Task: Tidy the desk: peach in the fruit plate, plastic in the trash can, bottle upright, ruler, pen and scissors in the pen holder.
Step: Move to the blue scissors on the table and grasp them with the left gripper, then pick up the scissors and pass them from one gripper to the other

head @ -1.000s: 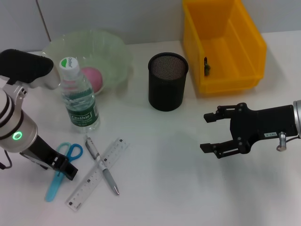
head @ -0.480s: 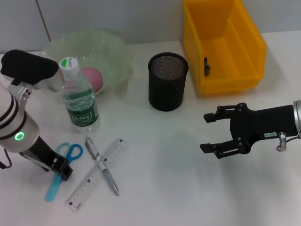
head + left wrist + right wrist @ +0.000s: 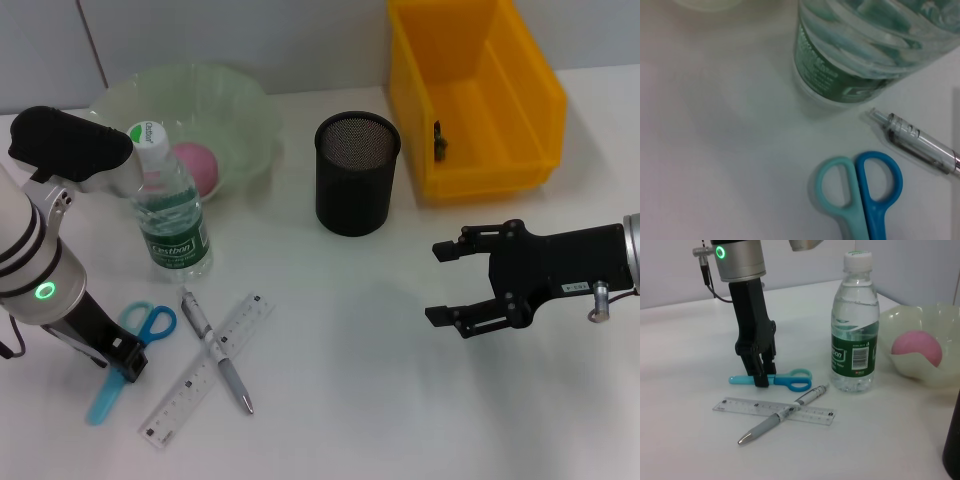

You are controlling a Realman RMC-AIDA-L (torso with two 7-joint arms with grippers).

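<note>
The white worktop (image 3: 340, 400) carried the yellow trash bin (image 3: 470, 95) at the back right, with a small dark scrap lying in it, and the pale green fruit plate (image 3: 190, 115) at the back left, the pink peach (image 3: 195, 165) already resting inside. The water bottle (image 3: 165, 205) stood upright just in front of the plate, and the black mesh pen holder (image 3: 357, 172) stood empty between plate and bin. So the stationery looked like what was left. The right end effector (image 3: 452, 282) hung idle over the right of the worktop, its fingers spread and holding nothing. The left end effector (image 3: 759, 371) was down at the scissors (image 3: 782, 379), its tips planted across the blades near the pivot; whether they were clenched on the blades or merely straddling them could not be told. The scissors lay flat near the front left, handles toward the bottle, apart from the clear ruler (image 3: 205, 368) and the pen (image 3: 215, 352) crossed over it. To do this well, the grip should close squarely across both blades close to the pivot, lift straight up to avoid dragging the pen or nudging the bottle, then carry them over the holder and lower them blades first.
</note>
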